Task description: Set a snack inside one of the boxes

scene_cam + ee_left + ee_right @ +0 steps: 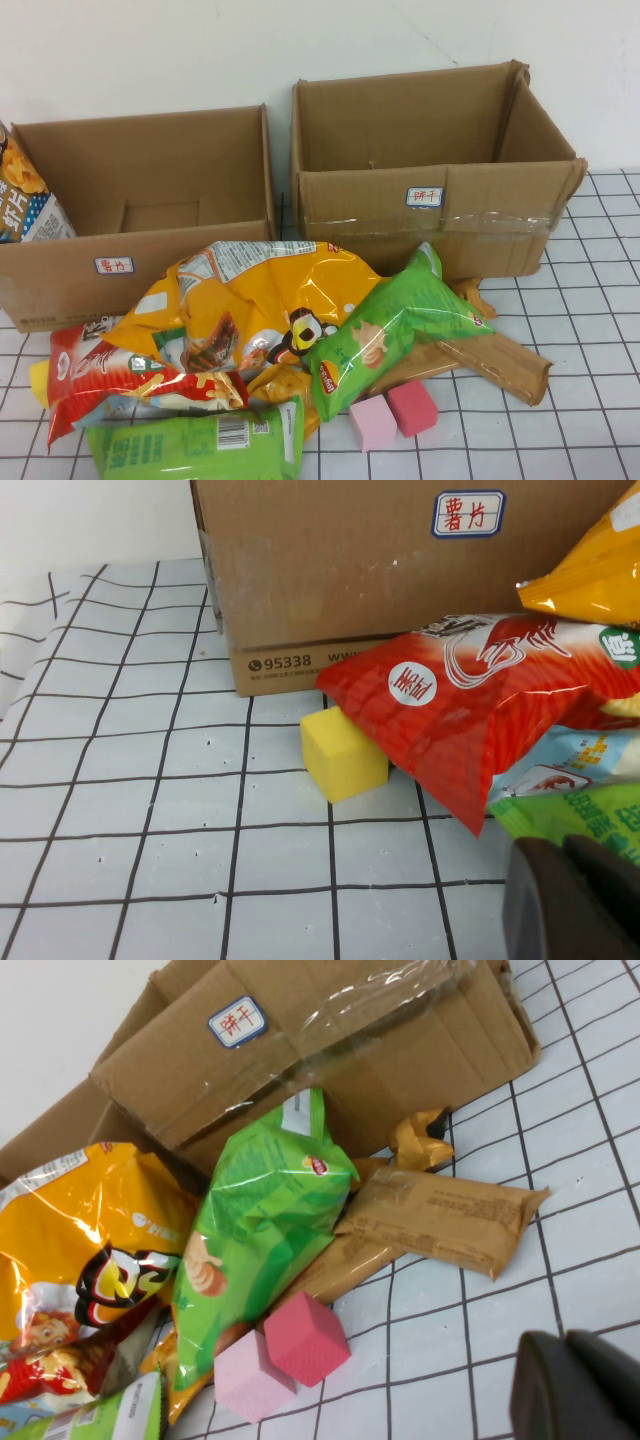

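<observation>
Leaning inside low box (pixel 140 265) at upper left, blue chip bag (pixel 25 205) seemingly delivered, hence left end effector (pixel 570 880) clenched empty near red bag (pixel 470 710); right end effector (pixel 572 1370) near pink blocks (pixel 305 1340), grip untellable.

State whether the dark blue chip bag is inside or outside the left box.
Inside: the blue chip bag stands within the left box, leaning at its left wall.

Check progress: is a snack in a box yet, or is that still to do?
Looks done: the blue chip bag stands inside the lower brown box, at its left end. In hand: nothing seen. The left gripper, jaws shut, sits low by the red bag; the right gripper sits by the pink blocks. Several snack bags visibly left on the table.
</observation>
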